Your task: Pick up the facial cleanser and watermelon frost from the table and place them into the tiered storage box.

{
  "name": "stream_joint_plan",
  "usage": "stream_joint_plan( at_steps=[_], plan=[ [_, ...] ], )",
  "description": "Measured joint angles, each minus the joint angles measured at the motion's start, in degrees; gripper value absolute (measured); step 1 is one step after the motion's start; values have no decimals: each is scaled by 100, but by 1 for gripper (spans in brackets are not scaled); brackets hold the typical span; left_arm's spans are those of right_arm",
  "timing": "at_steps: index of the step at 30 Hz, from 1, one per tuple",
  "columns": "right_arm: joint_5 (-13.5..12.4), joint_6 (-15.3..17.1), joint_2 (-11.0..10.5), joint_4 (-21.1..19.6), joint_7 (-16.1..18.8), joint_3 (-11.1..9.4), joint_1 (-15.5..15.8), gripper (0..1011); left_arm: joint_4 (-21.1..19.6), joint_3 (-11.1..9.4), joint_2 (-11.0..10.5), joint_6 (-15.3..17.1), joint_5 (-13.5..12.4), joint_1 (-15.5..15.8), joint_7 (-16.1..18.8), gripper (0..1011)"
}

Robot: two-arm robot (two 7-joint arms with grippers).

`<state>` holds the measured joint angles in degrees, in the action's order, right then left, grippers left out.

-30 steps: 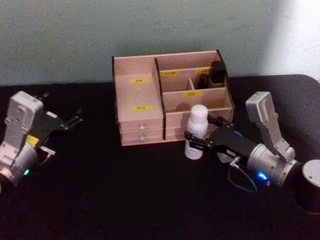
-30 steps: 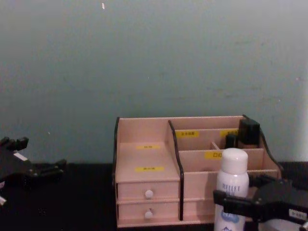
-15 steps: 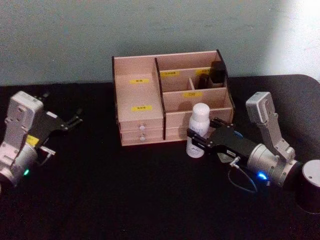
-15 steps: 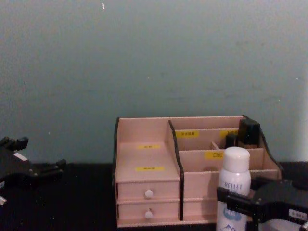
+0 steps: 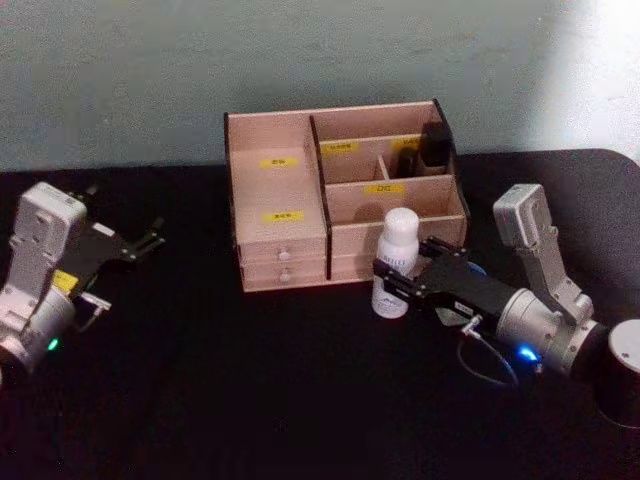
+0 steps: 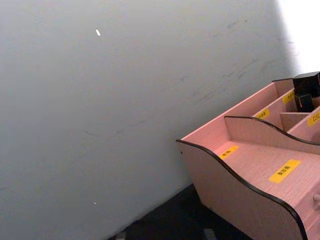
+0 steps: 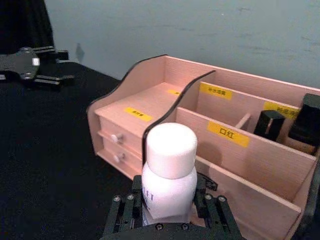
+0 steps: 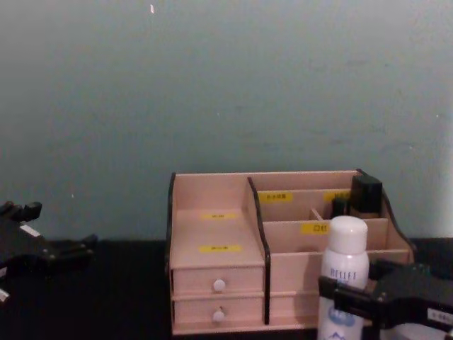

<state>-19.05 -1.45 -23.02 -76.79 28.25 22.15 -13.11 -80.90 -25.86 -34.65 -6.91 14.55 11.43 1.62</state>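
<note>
The facial cleanser [image 5: 397, 258], a tall white bottle with a rounded cap, stands upright just in front of the tiered storage box [image 5: 290, 180], at its lower right front. My right gripper [image 5: 402, 272] is shut on the bottle's body, one finger on each side, as the right wrist view shows for the gripper [image 7: 169, 206] and the bottle [image 7: 170, 170]. In the chest view the bottle [image 8: 345, 265] hides part of the box front [image 8: 219, 276]. My left gripper [image 5: 135, 243] is parked open at the far left. I cannot make out the watermelon frost for certain.
A small black bottle [image 5: 434, 148] occupies the box's back right compartment. A squat dark cylinder with a pale round top [image 5: 624, 372] at the right edge is part of my right arm. Black tabletop [image 5: 250, 390] lies in front.
The right gripper has closed on the white bottle. The left arm has stayed still.
</note>
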Motion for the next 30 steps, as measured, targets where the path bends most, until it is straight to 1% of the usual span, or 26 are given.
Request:
stream_joint_plan(
  at_steps=[4,7,8,10,13,15,16,19,23,25,26,27,30],
  plan=[
    [-68,68,-74,-107,97,10,34,595,0,0,0,0,0,0,0,1001],
    [-219,254,-162,-311,192,4,71,595,0,0,0,0,0,0,0,1001],
    [-219,254,-162,-311,192,4,71,595,0,0,0,0,0,0,0,1001],
    [-402,450,-235,-521,248,-36,87,595,0,0,0,0,0,0,0,1001],
    [-533,570,-274,-673,253,-69,86,595,0,0,0,0,0,0,0,1001],
    [-668,670,-297,-817,236,-110,48,595,0,0,0,0,0,0,0,1001],
    [-668,670,-297,-817,236,-110,48,595,0,0,0,0,0,0,0,1001],
    [-799,723,-278,-906,160,-147,-72,595,0,0,0,0,0,0,0,1001],
    [-859,699,-213,-886,63,-149,-237,595,0,0,0,0,0,0,0,1001],
    [-861,665,-185,-854,17,-139,-304,595,0,0,0,0,0,0,0,1001],
    [-857,626,-151,-803,-30,-119,-385,595,0,0,0,0,0,0,0,1001],
    [-857,626,-151,-803,-30,-119,-385,595,0,0,0,0,0,0,0,1001],
    [-825,540,-67,-656,-116,-71,-583,595,0,0,0,0,0,0,0,1001]
  ],
)
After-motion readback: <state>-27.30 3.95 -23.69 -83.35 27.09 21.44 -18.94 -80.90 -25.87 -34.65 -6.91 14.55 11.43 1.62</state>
